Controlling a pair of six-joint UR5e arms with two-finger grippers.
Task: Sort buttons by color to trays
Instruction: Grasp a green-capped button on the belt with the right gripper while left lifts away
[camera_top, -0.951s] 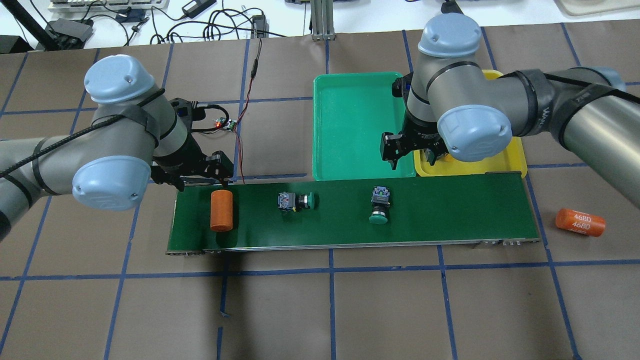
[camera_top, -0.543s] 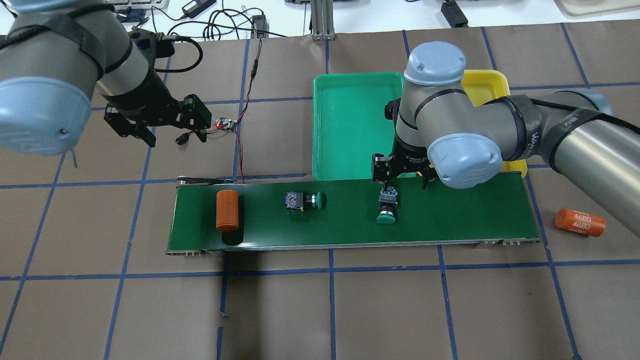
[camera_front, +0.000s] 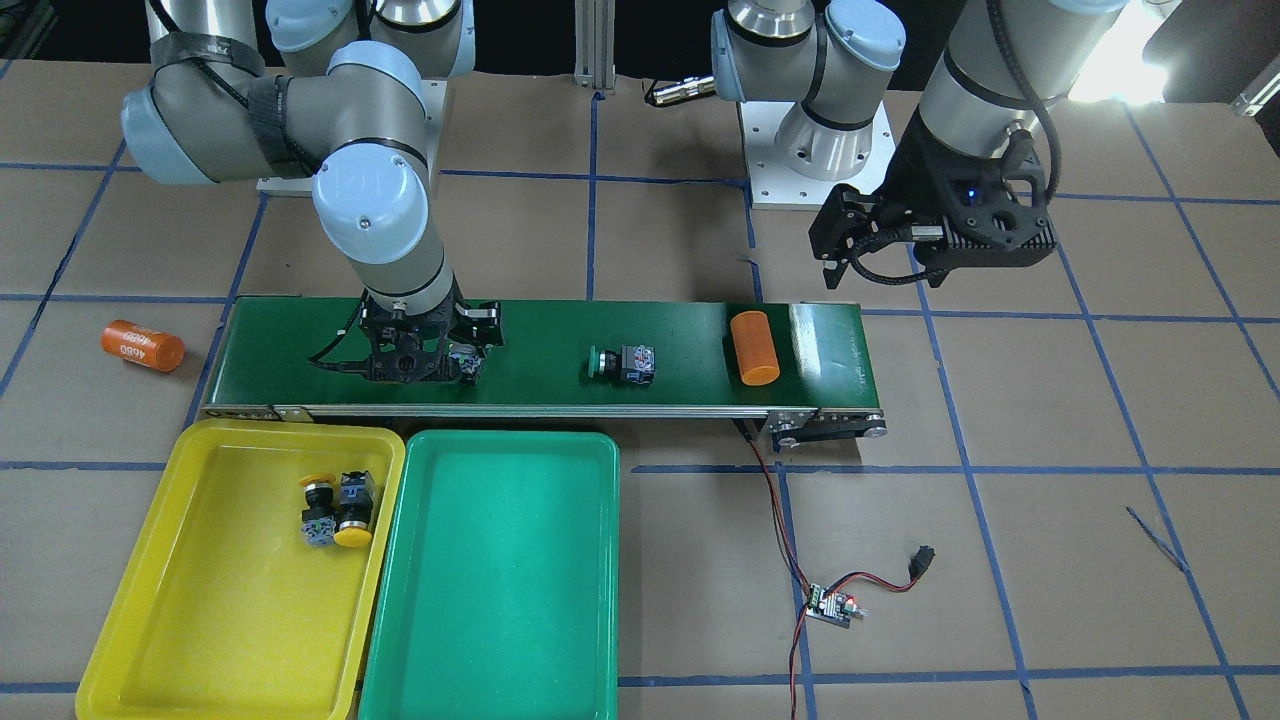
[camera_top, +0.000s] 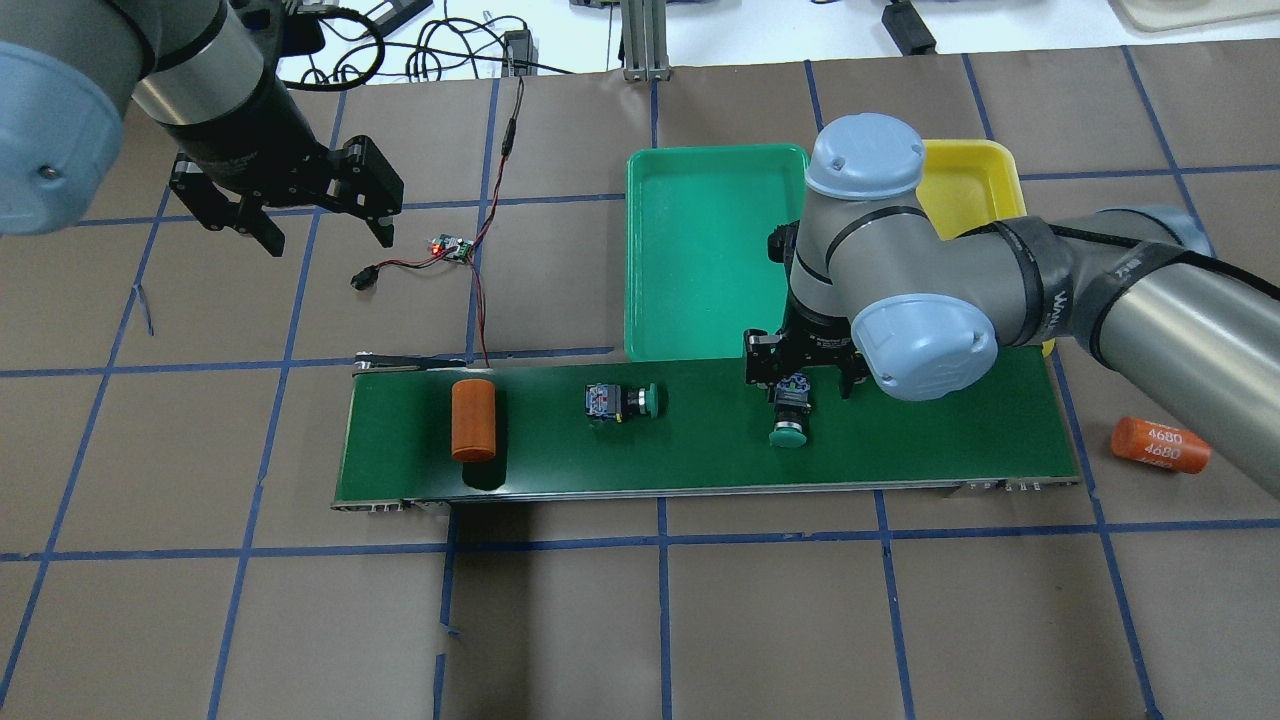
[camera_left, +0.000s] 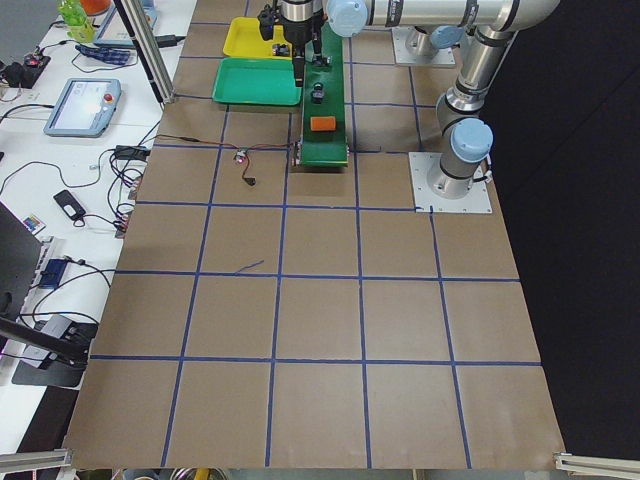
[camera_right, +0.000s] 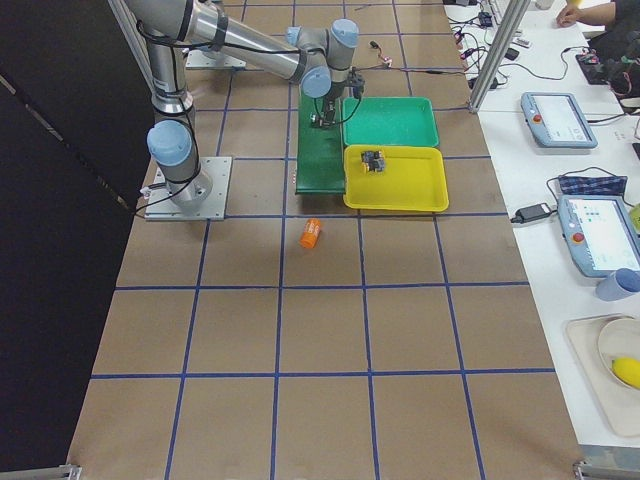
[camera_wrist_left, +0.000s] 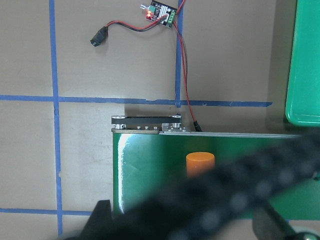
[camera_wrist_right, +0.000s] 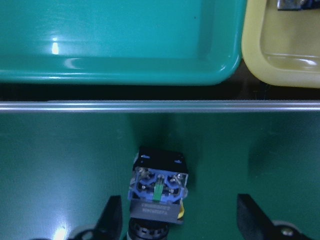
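Yellow buttons (camera_front: 335, 508) in yellow tray (camera_front: 200, 640): done. Green buttons (camera_top: 622, 401) on belt (camera_top: 950, 430), green tray (camera_top: 700, 250) waits. Right gripper (camera_top: 798, 385) spread around one; left gripper (camera_top: 328, 240) spread, holds nothing.

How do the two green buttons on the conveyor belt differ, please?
The gripper-side button sits between the right gripper's open jaws; the mid-belt button lies with no gripper near. The first's cap points across the belt; the second's points along it. Both are green-capped and lie on their sides.

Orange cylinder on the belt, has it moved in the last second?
Yes. The orange cylinder slid along the conveyor belt, farther from its left end in the overhead view.
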